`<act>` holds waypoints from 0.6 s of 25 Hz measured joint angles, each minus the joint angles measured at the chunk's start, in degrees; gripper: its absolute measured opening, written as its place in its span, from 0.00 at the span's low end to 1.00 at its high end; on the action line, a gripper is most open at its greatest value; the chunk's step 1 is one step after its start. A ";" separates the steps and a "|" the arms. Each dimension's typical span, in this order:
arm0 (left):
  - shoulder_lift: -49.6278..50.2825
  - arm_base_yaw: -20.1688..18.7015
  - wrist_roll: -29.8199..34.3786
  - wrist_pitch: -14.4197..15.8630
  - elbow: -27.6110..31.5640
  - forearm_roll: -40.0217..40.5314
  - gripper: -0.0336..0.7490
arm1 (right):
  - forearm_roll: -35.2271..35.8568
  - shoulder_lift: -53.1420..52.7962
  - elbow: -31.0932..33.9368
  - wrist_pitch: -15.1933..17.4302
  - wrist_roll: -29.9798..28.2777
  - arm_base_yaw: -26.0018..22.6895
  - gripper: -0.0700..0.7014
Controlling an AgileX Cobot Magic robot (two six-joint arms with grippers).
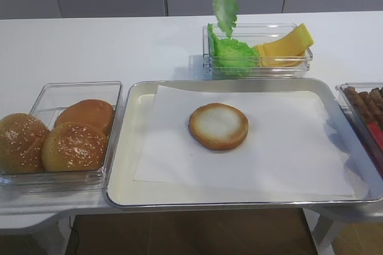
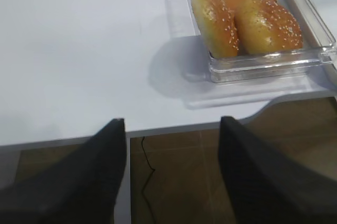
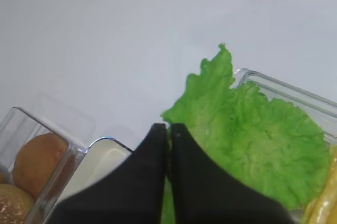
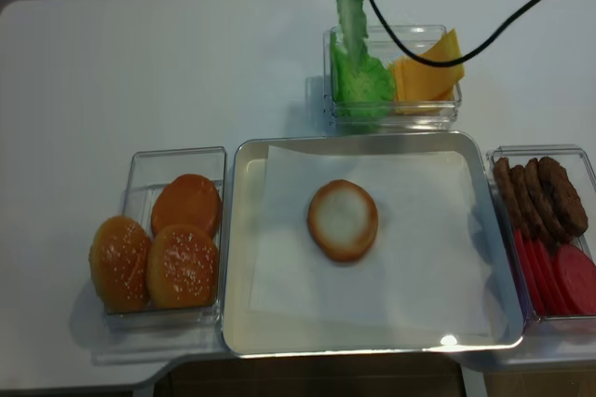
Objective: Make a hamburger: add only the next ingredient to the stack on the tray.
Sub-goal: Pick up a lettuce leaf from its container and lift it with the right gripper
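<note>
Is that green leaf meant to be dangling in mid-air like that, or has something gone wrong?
Nothing looks wrong. The lettuce leaf hangs limp from the shut right gripper above its clear box. The bun half lies flat on the tray. Nothing is spilled.

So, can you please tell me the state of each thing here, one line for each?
lettuce leaf: lifted, hanging from the right gripper
right gripper: shut on the leaf
left gripper: open, holding nothing
bun half: flat on the tray, cut face up, nothing on it
</note>
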 joint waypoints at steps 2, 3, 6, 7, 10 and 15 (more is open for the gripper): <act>0.00 0.00 0.00 0.00 0.00 0.00 0.57 | -0.63 -1.93 0.00 1.80 1.09 0.00 0.10; 0.00 0.00 0.00 0.00 0.00 0.00 0.57 | -0.88 -2.92 0.00 2.62 1.79 0.00 0.10; 0.00 0.00 0.00 0.00 0.00 0.00 0.57 | -1.40 -5.35 0.10 5.62 3.67 0.00 0.10; 0.00 0.00 0.00 0.00 0.00 0.00 0.57 | -1.49 -6.38 0.84 5.90 4.27 0.00 0.10; 0.00 0.00 0.00 0.00 0.00 0.00 0.57 | -1.49 -9.90 5.70 6.20 5.39 0.00 0.10; 0.00 0.00 0.00 0.00 0.00 0.00 0.57 | -2.39 -15.83 18.96 3.14 6.18 0.69 0.10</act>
